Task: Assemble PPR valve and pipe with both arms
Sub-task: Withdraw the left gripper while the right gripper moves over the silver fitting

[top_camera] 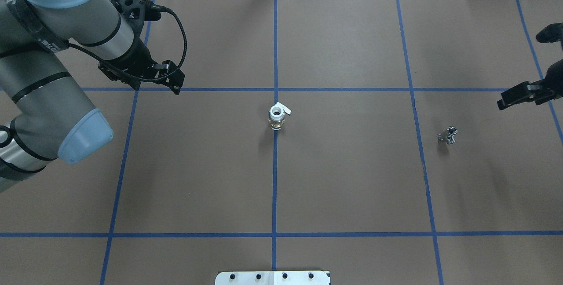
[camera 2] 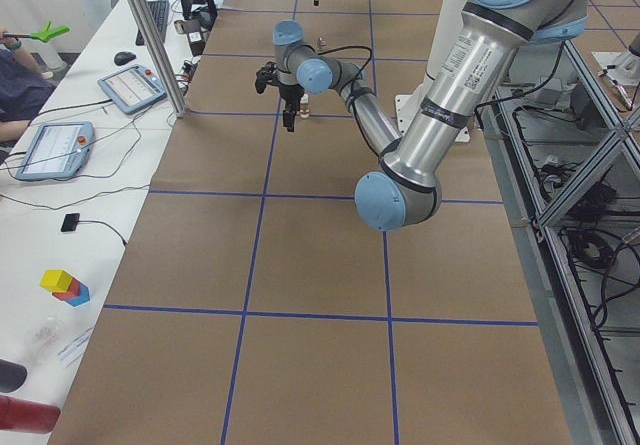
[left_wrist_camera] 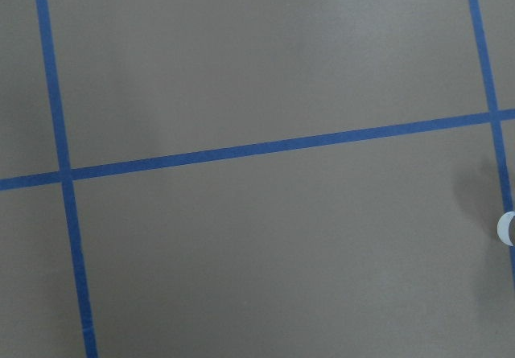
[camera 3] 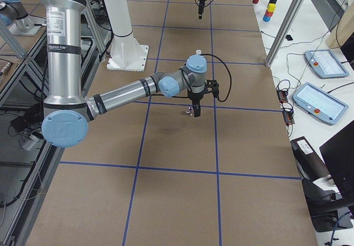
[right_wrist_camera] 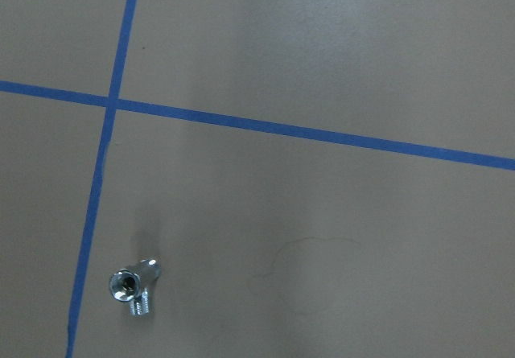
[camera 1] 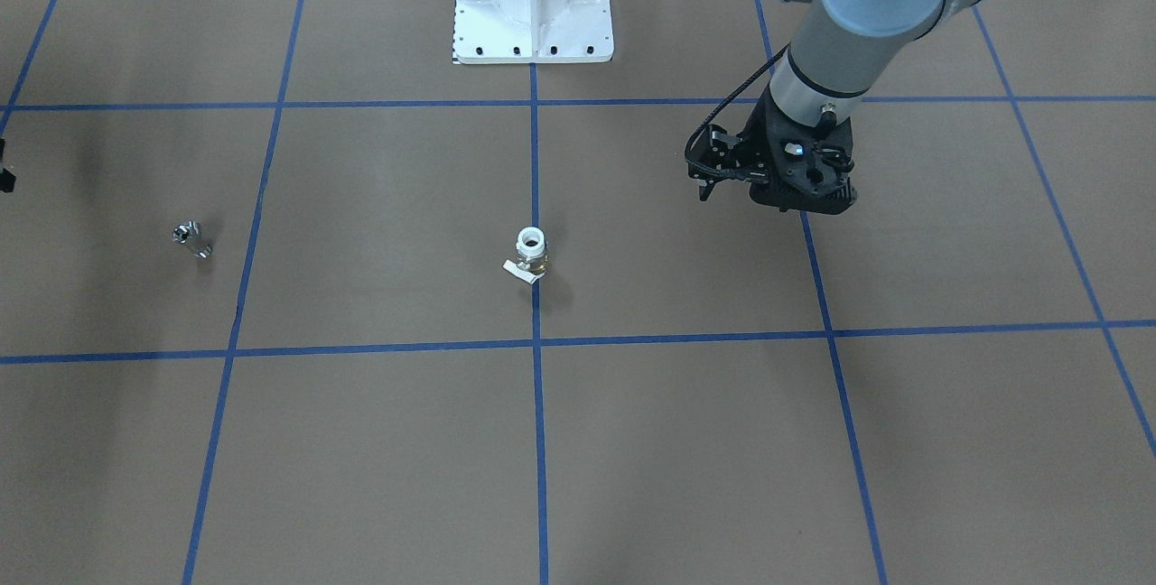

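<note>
The PPR valve (top_camera: 277,117) stands upright on the centre blue line, white collar up, white lever to one side; it also shows in the front view (camera 1: 531,256), and its collar edge peeks into the left wrist view (left_wrist_camera: 508,229). The pipe (top_camera: 447,135), a small shiny metal piece, lies on the paper to the right (camera 1: 191,239) (right_wrist_camera: 133,285). My left gripper (top_camera: 156,87) hangs above the table, well left of the valve, fingers spread and empty (camera 1: 759,192). My right gripper (top_camera: 523,94) is cut by the frame edge beyond the pipe; it is empty, but I cannot tell whether it is open or closed.
Brown paper with a blue tape grid (top_camera: 275,188) covers the table. The robot's white base plate (camera 1: 533,3) stands at the robot's side. Tablets (camera 2: 52,148) and coloured blocks (camera 2: 65,285) lie on the side bench beyond the paper.
</note>
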